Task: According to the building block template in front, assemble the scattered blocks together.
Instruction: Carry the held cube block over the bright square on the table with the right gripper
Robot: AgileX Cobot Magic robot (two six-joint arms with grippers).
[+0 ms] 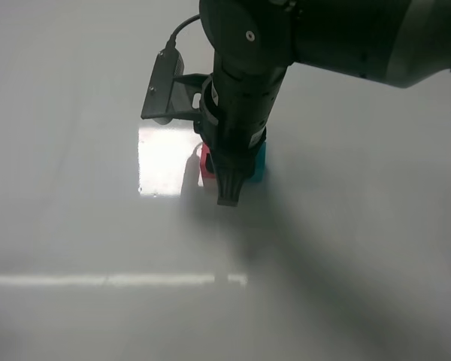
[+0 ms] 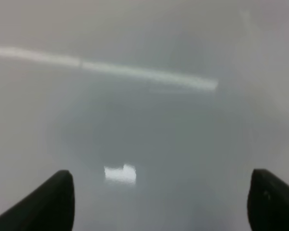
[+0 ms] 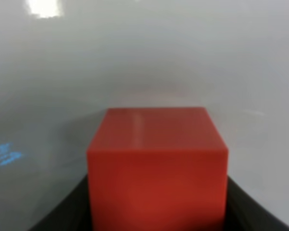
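In the right wrist view a red cube (image 3: 156, 163) sits between my right gripper's (image 3: 156, 216) dark fingers (image 3: 62, 214), which close on its sides. In the exterior high view the right arm reaches across the middle, with the gripper (image 1: 229, 192) pointing down at the table. A red part (image 1: 205, 162) and a teal part (image 1: 259, 162) peek out on either side of it. They look like the building block template, but its middle is hidden. The loose teal cube is out of view. My left gripper (image 2: 159, 204) is open and empty over bare table.
The grey glossy table (image 1: 75, 226) has a bright square reflection (image 1: 161, 162) left of the blocks. A light streak (image 1: 113, 280) runs nearer the front. The right arm's dark shadow runs towards the front right. The left arm does not show in the exterior high view.
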